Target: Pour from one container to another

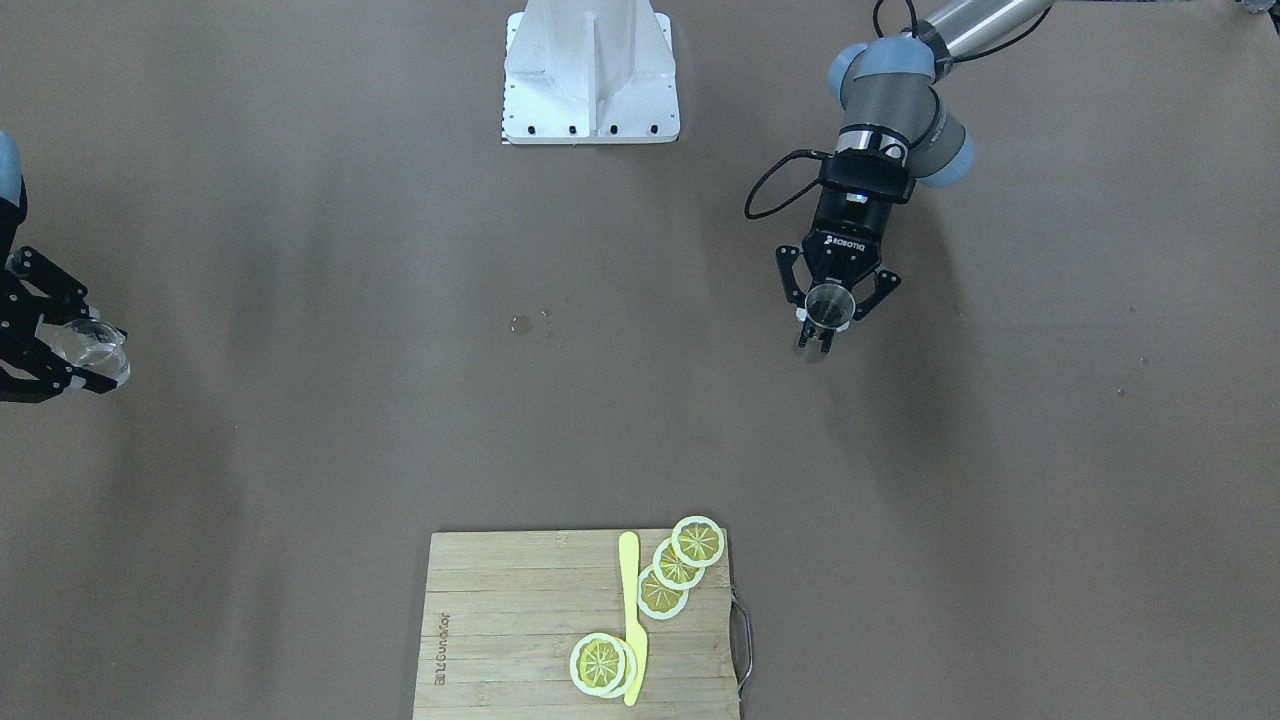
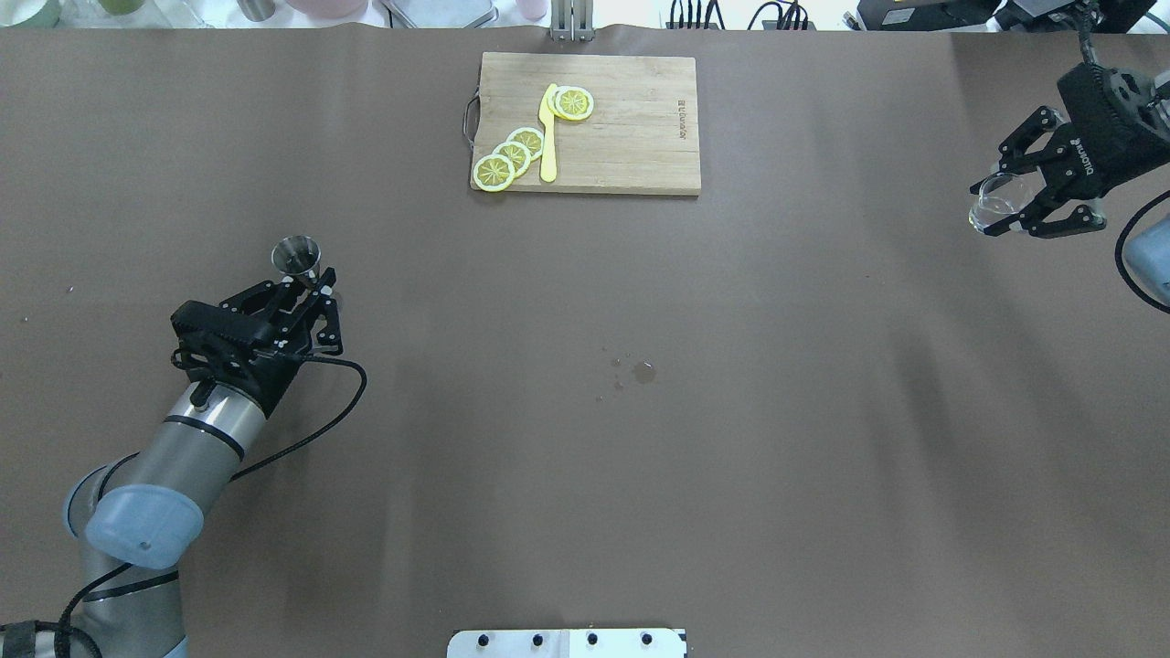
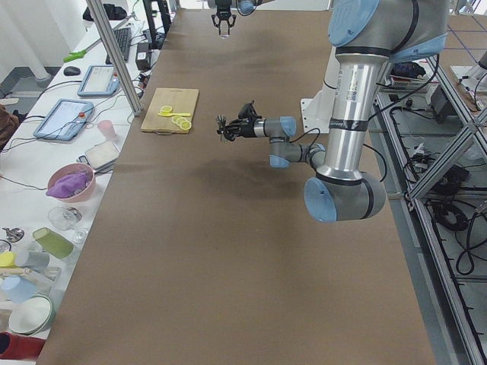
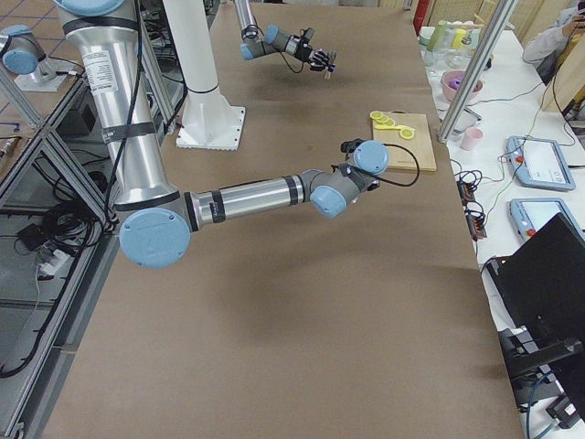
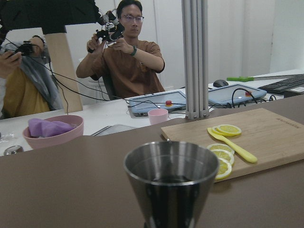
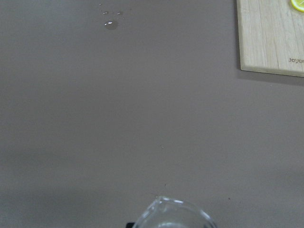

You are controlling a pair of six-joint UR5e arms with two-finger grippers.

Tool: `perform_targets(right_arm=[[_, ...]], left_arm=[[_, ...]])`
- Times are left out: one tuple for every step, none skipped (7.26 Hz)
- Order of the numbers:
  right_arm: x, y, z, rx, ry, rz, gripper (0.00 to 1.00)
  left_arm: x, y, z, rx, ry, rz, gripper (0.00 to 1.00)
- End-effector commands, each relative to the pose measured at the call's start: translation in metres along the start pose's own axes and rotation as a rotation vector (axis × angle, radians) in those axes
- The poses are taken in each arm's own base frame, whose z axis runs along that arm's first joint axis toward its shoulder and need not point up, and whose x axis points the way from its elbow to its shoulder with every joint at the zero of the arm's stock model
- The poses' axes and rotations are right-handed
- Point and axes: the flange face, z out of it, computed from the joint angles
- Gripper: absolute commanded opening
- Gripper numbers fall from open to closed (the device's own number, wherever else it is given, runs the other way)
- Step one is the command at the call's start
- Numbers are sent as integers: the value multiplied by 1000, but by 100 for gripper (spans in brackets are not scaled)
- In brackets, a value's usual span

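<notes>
Closest to the left wrist camera stands the metal cup [image 5: 171, 190], upright, its mouth open toward the cutting board [image 2: 631, 119]. The left gripper [image 1: 828, 318] has its fingers closed around the cup's narrow waist and holds it on the robot's side of the board, off toward the board's handle end. Something dark sits low inside the cup, but I cannot tell whether it is liquid.

The right gripper [image 1: 95, 350] is clamped on a clear glass [image 2: 992, 206], well away from the board's plain end and well short of that end of the bench [image 2: 585, 503]. The glass looks slightly tipped; what it contains cannot be read.

By my judgement both containers are in hand but the pour itself has not begun: cup and glass are well apart, with the whole width of the board and more between them. What is left is to bring them together, set one rim over the other's mouth, and tilt.

Room is generous. Between the board and the robot's white base plate [image 2: 567, 642] the bench is bare brown, apart from a few wet spots [image 2: 644, 371]. Lemon slices [image 2: 512, 155] and a yellow knife [image 2: 548, 137] lie on the board, which sits against the far edge. The glass has ample margin, well away from the bench end.
</notes>
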Motion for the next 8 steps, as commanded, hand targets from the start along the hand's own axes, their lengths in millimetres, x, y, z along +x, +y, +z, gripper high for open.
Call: perform_targets(right_arm=[[0, 17, 5, 13, 3, -12, 0], [0, 25, 8, 19, 8, -18, 0], [-1, 37, 13, 25, 14, -30, 0], [-2, 46, 15, 31, 22, -36, 0], [-6, 51, 17, 34, 26, -46, 0], [-13, 59, 17, 35, 29, -50, 0], [-20, 66, 17, 38, 32, -56, 0], [-28, 72, 17, 40, 34, -57, 0]], left_arm=[[-21, 29, -23, -16, -30, -88, 0], [-20, 31, -21, -44, -14, -106, 0], [-20, 35, -19, -64, -3, -104, 0], [-14, 34, -13, -77, -5, -94, 0], [-6, 37, -7, -78, -5, -93, 0], [16, 37, 5, -69, 2, -109, 0], [33, 40, 18, -61, 0, -106, 0], [34, 40, 21, -56, -5, -104, 0]])
